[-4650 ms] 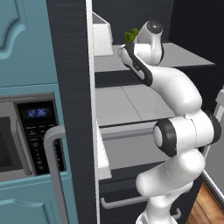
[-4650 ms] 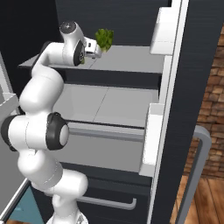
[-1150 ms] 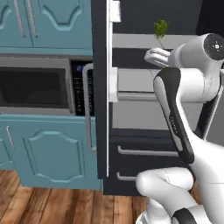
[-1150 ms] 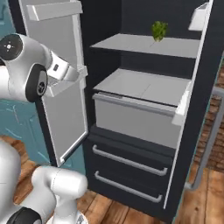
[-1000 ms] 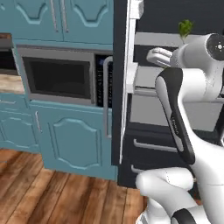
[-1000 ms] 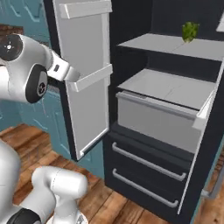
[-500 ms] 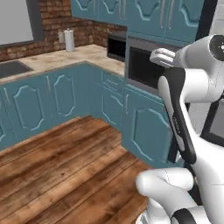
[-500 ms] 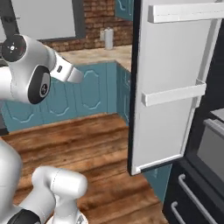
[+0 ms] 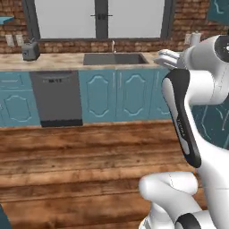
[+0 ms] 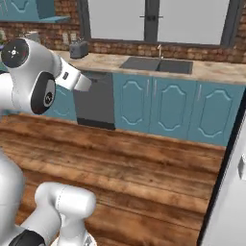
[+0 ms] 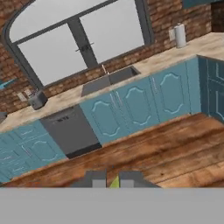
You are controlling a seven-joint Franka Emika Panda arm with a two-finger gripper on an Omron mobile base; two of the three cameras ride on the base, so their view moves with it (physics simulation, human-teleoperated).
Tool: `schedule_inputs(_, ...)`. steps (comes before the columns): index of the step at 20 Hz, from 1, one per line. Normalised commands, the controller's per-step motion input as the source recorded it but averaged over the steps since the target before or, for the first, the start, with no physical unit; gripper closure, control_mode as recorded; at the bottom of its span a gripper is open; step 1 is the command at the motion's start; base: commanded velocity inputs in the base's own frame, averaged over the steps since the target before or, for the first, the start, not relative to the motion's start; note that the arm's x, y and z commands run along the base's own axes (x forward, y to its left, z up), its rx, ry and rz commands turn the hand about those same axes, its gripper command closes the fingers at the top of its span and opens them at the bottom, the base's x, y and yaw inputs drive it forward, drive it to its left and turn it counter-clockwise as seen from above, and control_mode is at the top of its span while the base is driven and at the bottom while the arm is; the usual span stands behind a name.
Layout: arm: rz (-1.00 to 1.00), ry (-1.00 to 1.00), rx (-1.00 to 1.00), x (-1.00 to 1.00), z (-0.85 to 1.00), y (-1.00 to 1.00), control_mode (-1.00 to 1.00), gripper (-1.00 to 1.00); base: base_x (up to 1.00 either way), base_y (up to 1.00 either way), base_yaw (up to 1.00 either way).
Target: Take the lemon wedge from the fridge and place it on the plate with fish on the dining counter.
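The hand [image 11: 113,183] is clamping a yellow-green sliver, seemingly the lemon wedge [image 11: 114,182], between its fingertips while facing the sink worktop [image 11: 144,65], so a loosening pinch is risking dropping it onto the wooden floor [image 11: 175,144].

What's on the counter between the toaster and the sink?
Nothing. In the right base view the beige counter is bare between the toaster and the sink. The left base view shows the same.
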Motion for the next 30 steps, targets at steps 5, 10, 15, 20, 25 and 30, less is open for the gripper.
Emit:
schedule_inputs(5,0.0,0.0,0.0,0.0,0.0,0.0,1.0,1.0,0.0,0.09,0.99)
schedule_inputs(10,0.0,0.0,0.0,0.0,0.0,0.0,1.0,1.0,0.0,0.1,0.98)
schedule_inputs(15,0.0,0.0,0.0,0.0,0.0,0.0,1.0,1.0,0.0,0.19,0.95)
schedule_inputs(20,0.0,0.0,0.0,0.0,0.0,0.0,1.0,1.0,-0.01,0.57,0.86)
schedule_inputs(25,0.0,0.0,0.0,0.0,0.0,0.0,1.0,1.0,0.3,0.7,0.66)
schedule_inputs(30,0.0,0.0,0.0,0.0,0.0,0.0,1.0,1.0,0.67,0.28,0.27)
